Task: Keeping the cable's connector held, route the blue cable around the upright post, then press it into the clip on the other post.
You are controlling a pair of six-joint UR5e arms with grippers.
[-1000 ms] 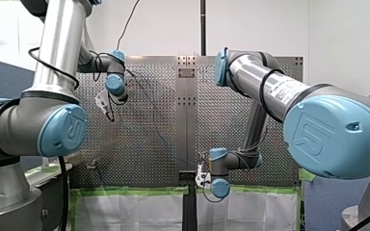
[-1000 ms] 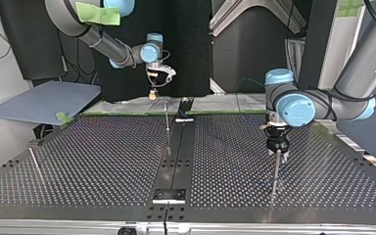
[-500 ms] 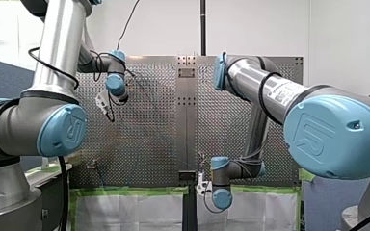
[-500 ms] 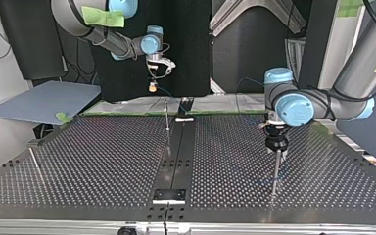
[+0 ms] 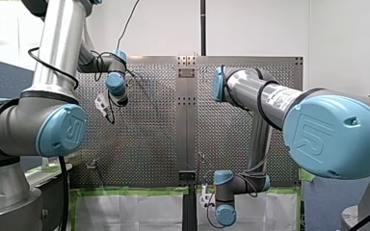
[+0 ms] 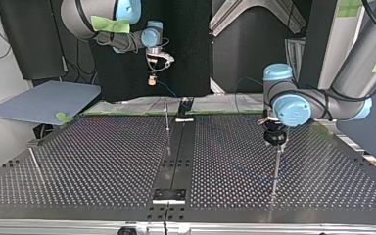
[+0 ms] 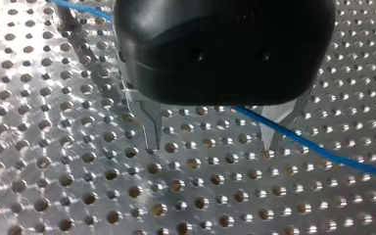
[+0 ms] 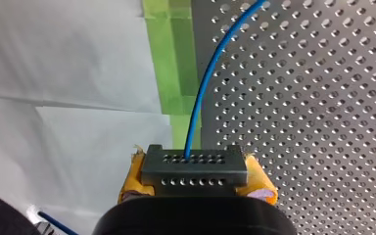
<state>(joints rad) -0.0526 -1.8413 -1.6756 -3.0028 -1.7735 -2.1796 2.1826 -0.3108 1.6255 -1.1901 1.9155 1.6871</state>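
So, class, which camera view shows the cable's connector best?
The right wrist view: the connector sits large, clamped between yellow pads, blue cable leaving it. Top and front show at most specks; the left wrist view only cable.

"ur" logo on left arm's cap [image 5: 62, 131], right arm's cap [image 5: 335, 137]; right arm's sticker [image 5: 284, 92] illegible.

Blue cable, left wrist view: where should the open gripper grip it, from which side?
Grip the blue cable on its straight span over the perforated metal table, coming down with my left gripper straddling it; it crosses one finger, so probably recentre first. My right gripper holds its grey connector.
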